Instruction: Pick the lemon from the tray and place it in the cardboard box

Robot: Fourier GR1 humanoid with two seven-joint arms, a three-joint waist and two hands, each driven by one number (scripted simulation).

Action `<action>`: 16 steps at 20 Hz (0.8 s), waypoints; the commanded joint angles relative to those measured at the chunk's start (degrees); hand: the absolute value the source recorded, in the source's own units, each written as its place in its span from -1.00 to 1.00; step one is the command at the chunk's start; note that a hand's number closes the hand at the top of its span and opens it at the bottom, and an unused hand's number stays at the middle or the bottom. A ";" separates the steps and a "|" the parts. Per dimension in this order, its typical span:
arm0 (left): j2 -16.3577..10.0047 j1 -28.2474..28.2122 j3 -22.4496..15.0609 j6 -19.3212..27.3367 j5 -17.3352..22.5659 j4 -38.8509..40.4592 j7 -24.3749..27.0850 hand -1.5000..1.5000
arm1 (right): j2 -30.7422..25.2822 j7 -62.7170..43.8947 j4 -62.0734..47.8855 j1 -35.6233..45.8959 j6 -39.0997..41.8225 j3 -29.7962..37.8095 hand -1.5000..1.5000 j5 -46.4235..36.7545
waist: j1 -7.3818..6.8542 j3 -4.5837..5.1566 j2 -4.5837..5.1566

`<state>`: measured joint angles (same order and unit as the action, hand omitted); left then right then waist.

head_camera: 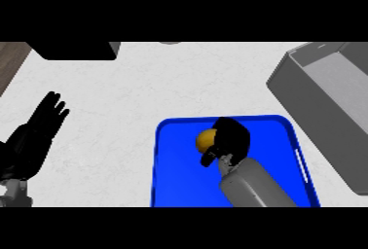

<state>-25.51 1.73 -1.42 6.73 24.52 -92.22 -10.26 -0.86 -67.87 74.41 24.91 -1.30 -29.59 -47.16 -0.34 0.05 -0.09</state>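
Observation:
A yellow lemon [206, 139] lies in the upper middle of a blue tray [176, 180] on the white counter. My right hand [231, 137] sits over the lemon's right side with fingers curled round it, hiding much of the fruit. Its grey forearm [255, 187] comes up from the lower edge across the tray. The box [316, 104], grey and open at the top, stands at the right edge, up and to the right of the tray. My left hand [39, 129] rests open at the far left, fingers pointing up, well away from the tray.
A black object [75, 50] stands at the counter's back left. A brown strip [10, 61] runs along the counter's left edge. White counter [144, 92] lies between the tray, the box and the left hand.

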 commanded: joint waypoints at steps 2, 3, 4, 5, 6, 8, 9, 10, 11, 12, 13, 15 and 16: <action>2.08 -0.64 -0.33 0.01 -1.68 -2.10 -0.97 0.00 | -2.02 6.61 -5.09 5.26 6.19 6.02 1.00 2.79 | -0.08 -0.05 0.14; 1.17 0.46 0.91 -1.19 -1.46 2.45 0.75 0.00 | -6.65 12.58 -3.25 4.18 8.83 6.08 1.00 5.37 | 0.18 -0.04 0.23; 1.67 -0.37 0.04 -0.34 -1.64 0.18 0.75 0.00 | -10.70 18.65 -3.44 5.69 12.65 7.57 1.00 8.84 | -0.13 -0.07 0.31; 0.56 -1.68 1.17 -2.44 -0.63 0.60 1.98 0.00 | -13.14 23.37 -3.91 5.83 14.22 7.10 1.00 9.55 | -0.49 -0.06 0.36; 2.09 1.95 -0.98 0.32 -2.14 1.00 -0.48 0.00 | -15.32 29.31 -6.89 7.62 15.90 7.04 1.00 10.67 | -0.48 -0.15 0.96; -0.49 1.12 0.82 -2.23 -0.08 -2.18 -2.43 0.00 | -15.78 35.32 -14.12 10.31 13.32 8.92 1.00 9.67 | -1.51 -0.15 0.61; 0.14 0.00 2.46 -2.99 -0.19 0.76 0.52 0.00 | -16.87 37.05 -12.83 9.95 14.63 9.46 1.00 9.92 | -0.60 -0.07 0.35; 1.51 -0.28 0.71 -2.02 -1.00 -0.69 -0.18 0.00 | -18.90 40.45 -16.71 11.21 14.30 9.99 1.00 8.87 | -0.82 -0.09 0.42; 0.36 0.94 3.02 -2.30 -0.13 0.78 -1.38 0.00 | -17.82 40.99 -18.45 12.19 11.60 9.20 1.00 5.91 | -0.63 -0.08 0.36; 1.96 -1.35 1.02 -0.14 -2.68 -3.21 -1.80 0.00 | -15.64 38.36 -19.53 15.19 11.70 10.18 1.00 4.88 | -0.65 -0.07 0.22; 1.11 -2.25 2.72 -3.37 -0.60 -1.92 -0.47 0.00 | -16.84 38.94 -18.54 15.24 11.15 10.27 1.00 3.86 | -0.53 -0.05 0.19; 2.74 1.01 2.11 -1.89 -2.22 0.21 -1.11 0.00 | -17.37 39.57 -16.48 15.52 11.23 10.77 1.00 2.77 | -0.06 -0.05 0.16; 1.64 1.08 2.95 -2.77 -1.60 -0.15 -1.88 0.00 | -16.88 38.85 -15.54 16.39 10.35 10.53 1.00 1.79 | -0.09 -0.05 0.13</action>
<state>-23.89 1.84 0.62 4.63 23.08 -92.67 -11.27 -17.40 -30.82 59.28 38.54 10.32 -19.59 -42.55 -0.65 -0.02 0.14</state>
